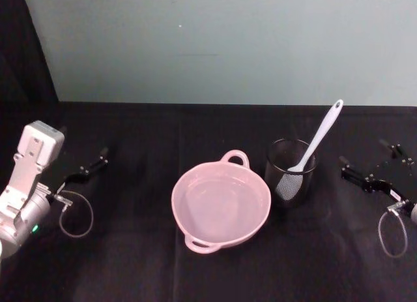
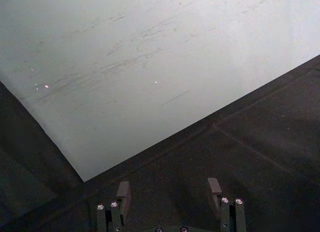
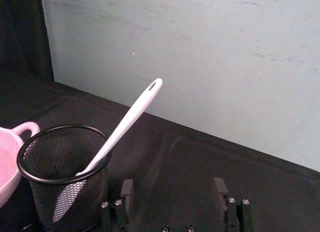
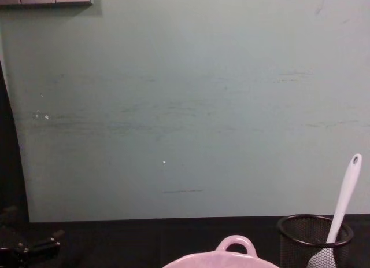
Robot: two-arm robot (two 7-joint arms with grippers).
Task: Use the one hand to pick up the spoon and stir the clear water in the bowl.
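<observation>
The pale pink bowl (image 1: 221, 207) sits at the middle of the black table, with a faint waterline inside it. Just to its right stands a black wire-mesh cup (image 1: 291, 168). The white spoon (image 1: 319, 137) leans in that cup, scoop end down and holed handle tip up toward the right. The right wrist view shows the spoon (image 3: 125, 127), the cup (image 3: 65, 177) and the bowl's handle (image 3: 25, 128) ahead. My right gripper (image 1: 368, 157) hovers open to the right of the cup, apart from it, its fingers (image 3: 127, 188) empty. At the table's left my left gripper (image 1: 91, 164) is open and empty.
A pale green wall panel (image 1: 221, 47) closes off the back of the table. Bare black cloth lies between my left gripper and the bowl. Loose cable loops hang beside both wrists. In the chest view the bowl's handle (image 4: 234, 245) and the cup (image 4: 315, 239) rise at the lower edge.
</observation>
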